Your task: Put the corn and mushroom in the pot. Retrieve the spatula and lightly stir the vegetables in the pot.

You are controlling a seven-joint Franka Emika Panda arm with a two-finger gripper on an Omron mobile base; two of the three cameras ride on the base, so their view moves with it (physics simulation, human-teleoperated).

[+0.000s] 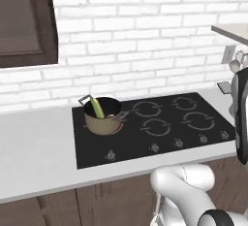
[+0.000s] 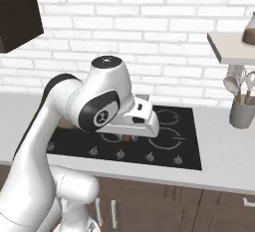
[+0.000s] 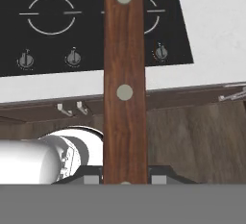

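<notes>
The wooden spatula handle (image 3: 125, 83) is held tightly between the fingers of the gripper (image 3: 126, 179). The corn (image 1: 97, 107) is seen standing tilted inside the pot (image 1: 103, 116) on the stove (image 1: 160, 123).

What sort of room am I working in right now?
A home-style kitchen, rendered: a black five-ring cooktop set into a pale counter, a white brick backsplash, and a grey utensil cup holding spoons beside the cooktop.
</notes>
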